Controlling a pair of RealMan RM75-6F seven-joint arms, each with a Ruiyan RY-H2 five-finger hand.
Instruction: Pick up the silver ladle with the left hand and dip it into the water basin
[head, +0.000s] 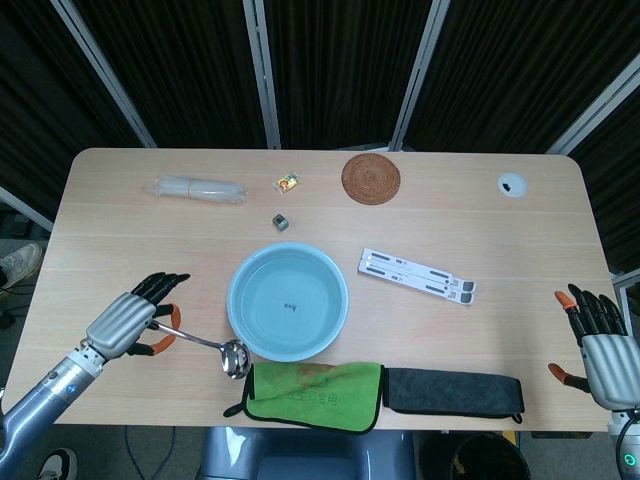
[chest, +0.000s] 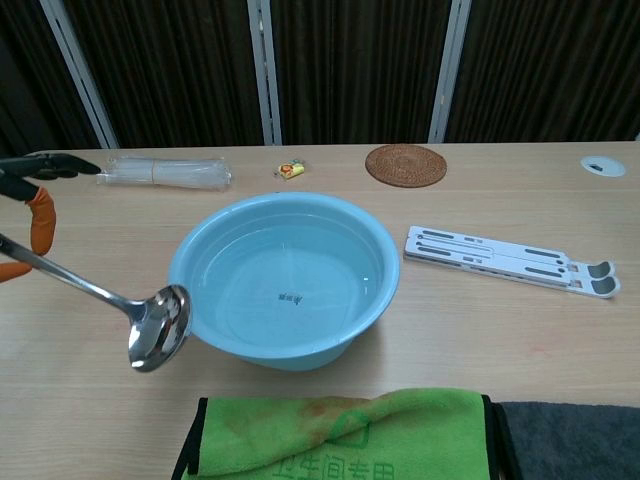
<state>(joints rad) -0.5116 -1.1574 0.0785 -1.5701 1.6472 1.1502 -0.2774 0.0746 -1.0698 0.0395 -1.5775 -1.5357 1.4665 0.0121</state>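
At the near left of the table (head: 90, 230), the left hand (head: 128, 324) grips the thin handle of the silver ladle (head: 208, 346), thumb and index finger pinching the stem near its end, the other fingers stretched out. The ladle's long axis runs from the hand toward the right and slightly toward the robot, ending in the bowl of the ladle, which in the chest view hangs tilted just beside the outer left wall of the water basin (head: 238, 305), below its rim and apparently off the tabletop, though the height is hard to judge from above. So the basin lies to the right of the ladle's bowl, and my reading is that the next move needs a lift over the rim, then a short carry rightward and a dip down. The left hand is by far the nearer; the right hand (head: 598, 345) rests at the far right edge, fingers spread and holding nothing, well apart from everything. The basin holds clear water, shallow enough that a small mark on its bottom shows through; nothing else is in it. A green cloth (head: 312, 394) lies just in front of the basin, near the ladle's bowl.
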